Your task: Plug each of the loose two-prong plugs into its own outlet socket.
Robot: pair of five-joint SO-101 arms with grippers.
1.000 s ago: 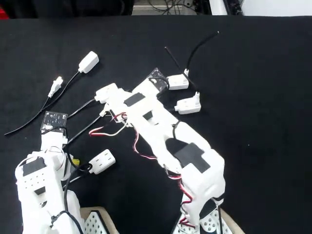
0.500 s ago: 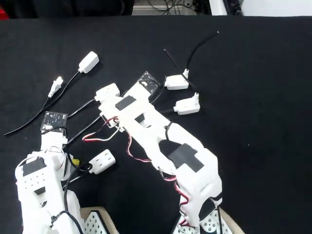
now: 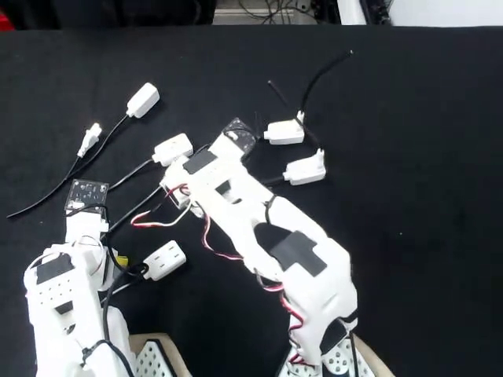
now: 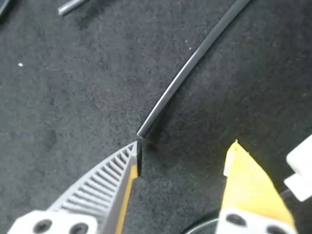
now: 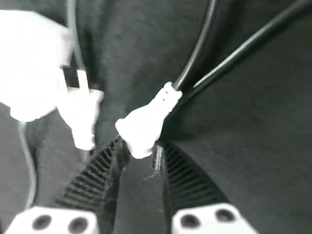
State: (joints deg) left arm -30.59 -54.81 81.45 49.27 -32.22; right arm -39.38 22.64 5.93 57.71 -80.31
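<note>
Item 1, right gripper [image 5: 141,145]: narrow, closed on a white two-prong plug [image 5: 144,124] near table centre, with an outlet socket [image 3: 173,148] at its 12 o'clock. Item 2, left gripper [image 4: 183,163]: wide, empty. Risk: the grip looks to sit at the plug's tip, so pull from the cable [image 5: 204,39] could twist it loose. The right wrist view shows the grip; the high view shows where the sockets lie.

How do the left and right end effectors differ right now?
The left end effector is open, nothing between its fingers; the right end effector is shut on a white two-prong plug. The left's fingers are grey and yellow; the right's are both black. Both sit close over the black cloth table.
</note>
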